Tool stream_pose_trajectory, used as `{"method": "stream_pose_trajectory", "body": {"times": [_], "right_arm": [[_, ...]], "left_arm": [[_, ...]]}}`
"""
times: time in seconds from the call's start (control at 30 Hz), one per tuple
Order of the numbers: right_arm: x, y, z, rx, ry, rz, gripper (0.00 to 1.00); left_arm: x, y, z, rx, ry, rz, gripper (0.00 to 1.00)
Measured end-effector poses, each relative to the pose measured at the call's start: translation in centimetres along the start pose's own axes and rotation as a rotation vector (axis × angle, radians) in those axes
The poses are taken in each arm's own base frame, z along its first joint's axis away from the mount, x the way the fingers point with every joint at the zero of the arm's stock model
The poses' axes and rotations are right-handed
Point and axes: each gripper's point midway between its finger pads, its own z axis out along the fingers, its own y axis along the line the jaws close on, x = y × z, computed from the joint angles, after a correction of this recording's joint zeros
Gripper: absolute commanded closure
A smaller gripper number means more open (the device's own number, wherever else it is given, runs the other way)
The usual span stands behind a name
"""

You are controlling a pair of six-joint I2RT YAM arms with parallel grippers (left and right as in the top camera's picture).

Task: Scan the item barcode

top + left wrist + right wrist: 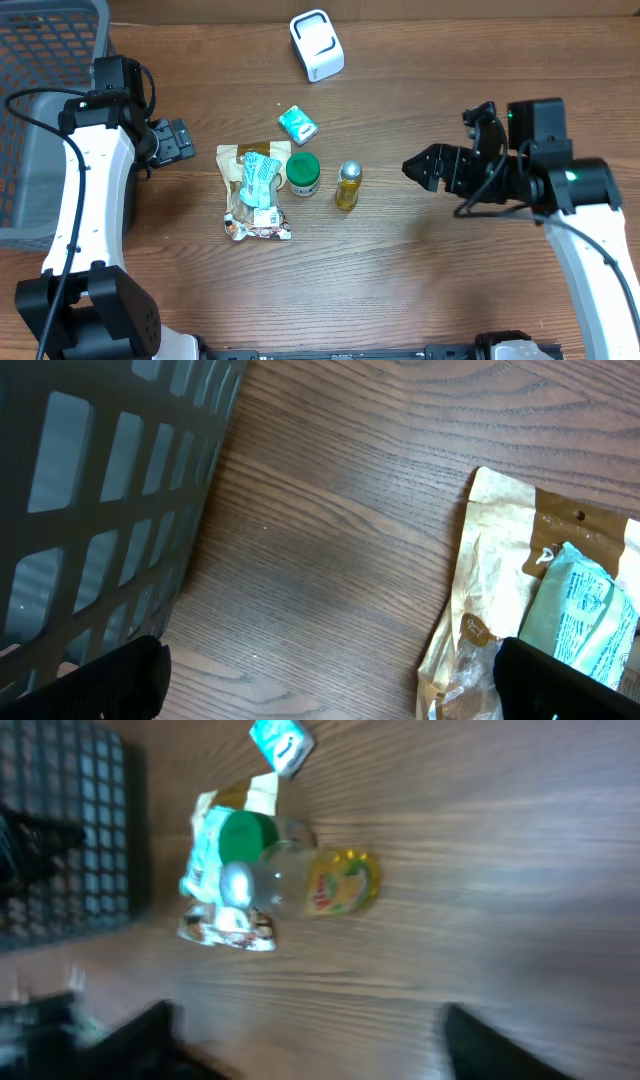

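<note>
Several items lie mid-table: a small teal box (297, 124), a tan snack bag (255, 195) with a teal packet on it, a green-lidded jar (303, 173) and a yellow bottle (348, 185). The white barcode scanner (317, 44) stands at the back. My left gripper (182, 140) is open, left of the bag, nothing between its fingers. In the left wrist view the bag (490, 610) lies by the right finger of that gripper (335, 685). My right gripper (422, 166) hovers right of the bottle, open and empty. The right wrist view is blurred; the bottle (335, 882) lies ahead of that gripper (310, 1040).
A grey slatted basket (40, 60) fills the far left, close behind my left arm, and its wall (100, 490) crowds the left wrist view. Bare wood lies between the bottle and my right gripper.
</note>
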Motion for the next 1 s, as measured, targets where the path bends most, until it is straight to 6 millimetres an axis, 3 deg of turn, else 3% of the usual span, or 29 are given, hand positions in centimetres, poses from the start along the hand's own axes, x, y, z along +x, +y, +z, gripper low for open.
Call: {"method": "stream_pose_trajectory", "body": {"times": [0.17, 0.37, 0.77, 1.0], "right_arm": [[0.4, -0.1, 1.6, 0.002, 0.057, 0.044, 0.36], [1.3, 0.2, 3.1, 0.122, 0.061, 0.036, 0.2], [1.3, 4.0, 5.7, 0.254, -0.084, -0.062, 0.0], [1.2, 5.2, 7.0, 0.291, -0.142, -0.083, 0.0]], "left_arm": [[0.0, 0.0, 0.0, 0.0, 0.0, 0.0, 0.0], [0.0, 0.0, 0.0, 0.0, 0.0, 0.0, 0.0], [0.0, 0.0, 0.0, 0.0, 0.0, 0.0, 0.0], [0.0, 0.0, 0.0, 0.0, 0.0, 0.0, 0.0]]}}
